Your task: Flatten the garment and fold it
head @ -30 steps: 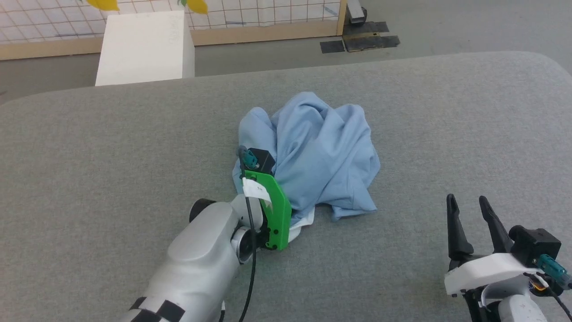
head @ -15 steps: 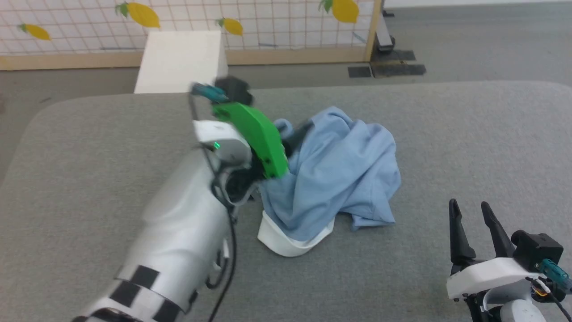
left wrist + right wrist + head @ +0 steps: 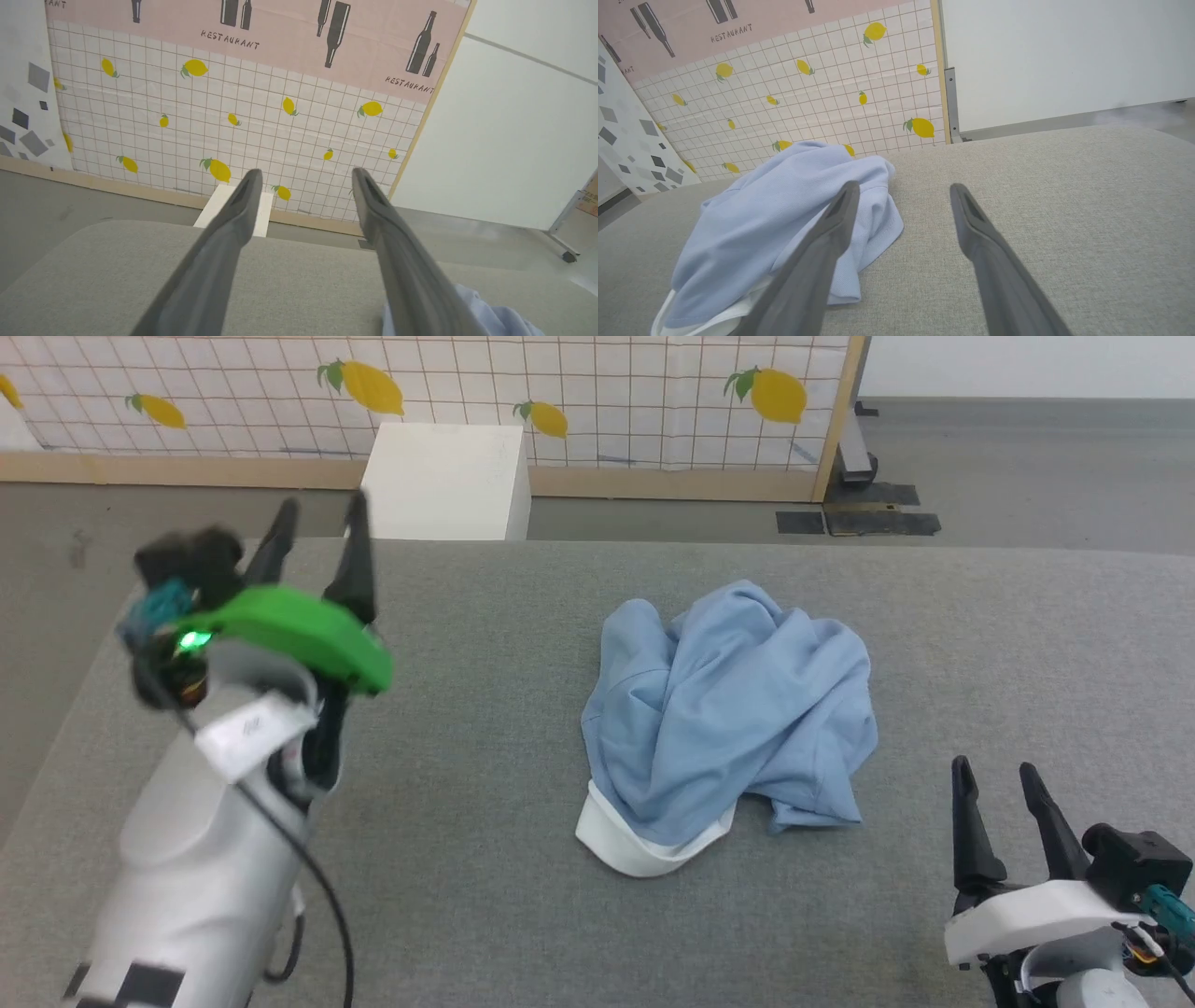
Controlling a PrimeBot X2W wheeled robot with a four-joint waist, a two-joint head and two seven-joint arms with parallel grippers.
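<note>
Bunched garment (image 3: 738, 709), bare table (image 3: 467, 821) all round it; left gripper (image 3: 322, 502) well off, right gripper (image 3: 993, 767) nearer, both spread empty.

The left claw (image 3: 322, 527) is smeared by motion blur at the upper left of the head view. The garment (image 3: 738, 709) lies bunched — its folds cover part of the white trim (image 3: 644, 849) — and the left wrist view's bottom edge crops it.
</note>
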